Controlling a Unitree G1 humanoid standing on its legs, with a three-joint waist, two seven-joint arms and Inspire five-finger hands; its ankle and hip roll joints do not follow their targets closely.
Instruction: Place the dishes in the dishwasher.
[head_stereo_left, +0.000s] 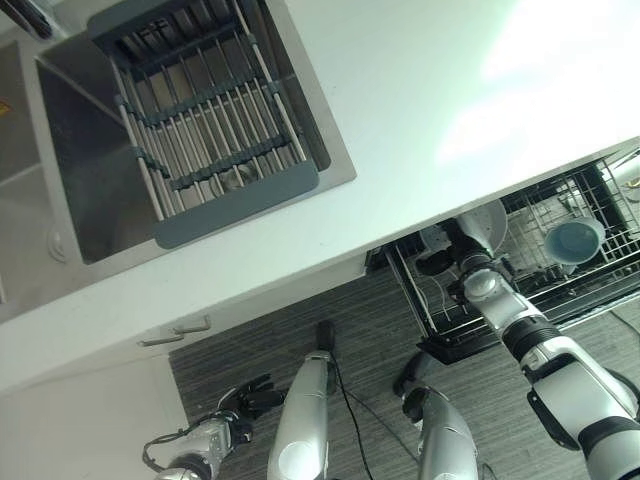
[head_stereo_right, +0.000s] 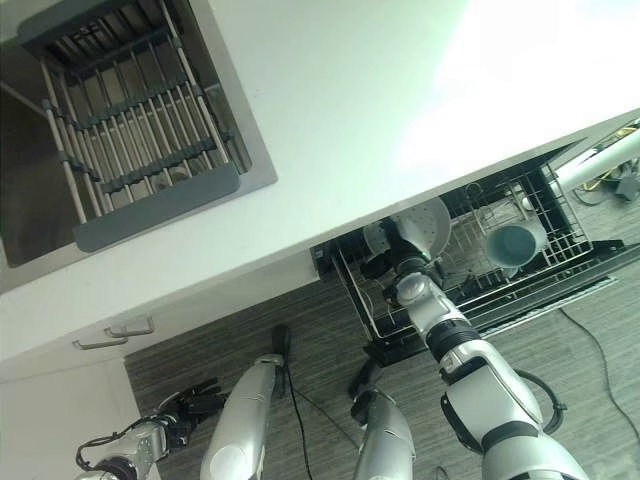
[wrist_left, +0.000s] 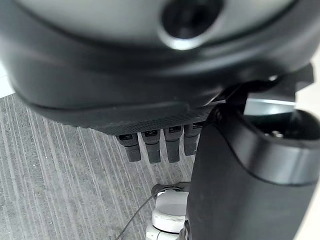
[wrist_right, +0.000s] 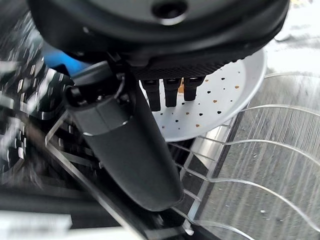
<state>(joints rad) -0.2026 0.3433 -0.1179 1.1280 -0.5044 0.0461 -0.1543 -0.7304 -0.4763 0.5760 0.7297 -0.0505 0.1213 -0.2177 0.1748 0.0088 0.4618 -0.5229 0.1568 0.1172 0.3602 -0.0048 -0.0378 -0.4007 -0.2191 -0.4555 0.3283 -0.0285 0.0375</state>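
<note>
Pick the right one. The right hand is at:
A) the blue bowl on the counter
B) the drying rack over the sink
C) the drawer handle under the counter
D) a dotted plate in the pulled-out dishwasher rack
D: the right hand has its fingers against the dotted plate, which stands among the wires of the dishwasher rack, pulled out below the counter.
</note>
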